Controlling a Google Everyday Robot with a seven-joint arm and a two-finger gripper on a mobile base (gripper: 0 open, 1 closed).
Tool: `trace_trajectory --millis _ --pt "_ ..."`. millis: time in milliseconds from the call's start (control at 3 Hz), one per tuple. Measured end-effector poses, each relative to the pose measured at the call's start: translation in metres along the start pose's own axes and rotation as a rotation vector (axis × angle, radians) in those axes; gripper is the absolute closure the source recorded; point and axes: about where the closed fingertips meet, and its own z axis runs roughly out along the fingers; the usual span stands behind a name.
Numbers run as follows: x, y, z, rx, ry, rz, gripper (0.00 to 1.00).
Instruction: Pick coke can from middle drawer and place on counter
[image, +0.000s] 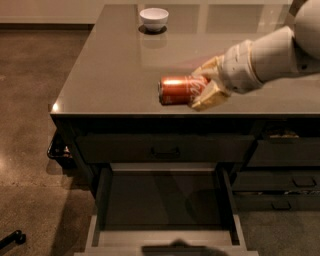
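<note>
The coke can (177, 90) is red-orange and lies on its side, held over the front part of the counter (115, 65). My gripper (204, 85) comes in from the right on a white arm and is shut on the can, its tan fingers (207, 97) above and below the can's right end. The can does not touch the counter. The middle drawer (165, 200) stands pulled open below, with a dark bare floor and a lighter grey rim.
A white bowl (153, 19) stands at the back of the counter. A closed drawer front with a small black handle (165, 150) sits above the open drawer. More drawers are at the right (285, 180). Speckled brown floor (30, 100) lies to the left.
</note>
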Motion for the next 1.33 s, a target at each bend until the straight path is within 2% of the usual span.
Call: trace_trajectory --millis 333,667,1000,1333 --pt "0.003 -0.049 0.005 0.056 0.024 -0.055 1.0" --pt "0.027 -0.077 0.022 0.084 0.057 -0.048 1.0" --pt "0.053 -0.082 0.044 0.063 0.077 -0.016 1.0" --pt "0.069 -0.077 0.068 0.033 0.092 -0.01 1.0"
